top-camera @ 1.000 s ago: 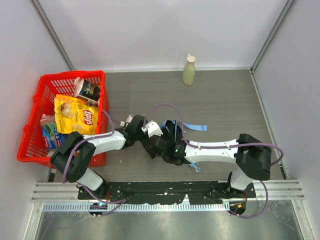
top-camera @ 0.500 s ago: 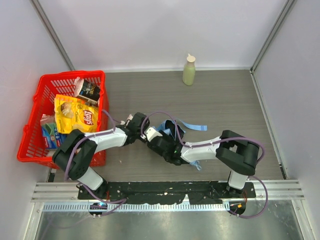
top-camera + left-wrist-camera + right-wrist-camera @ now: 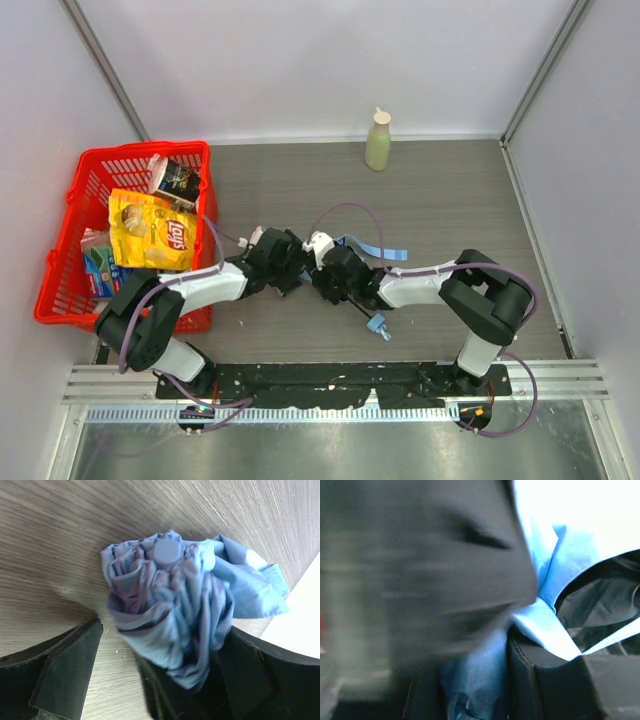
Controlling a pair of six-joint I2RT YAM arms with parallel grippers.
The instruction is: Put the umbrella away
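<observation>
Where your two arms meet, low in the middle of the top view, the umbrella (image 3: 170, 595) lies on the bench (image 3: 450, 200), its small handle (image 3: 378, 325) nearest the bases and its bunched blue fabric running up and left. Your left claw (image 3: 293, 273) stands spread, a finger either side of the capped fabric end, the cloth leaning on one finger and clear of the other: a loose bracket, I judge, to steady the bundle. Your right claw (image 3: 326, 283) sits over the fabric, but its own view is smeared, so I cannot tell whether it pinches. A blue strap (image 3: 388, 252) trails right. Farther up, grey wood-grain bench runs to white walls; a red basket (image 3: 60, 285) of packets at the left looks the likely destination, and a pale green bottle (image 3: 378, 142) stands at the back.
</observation>
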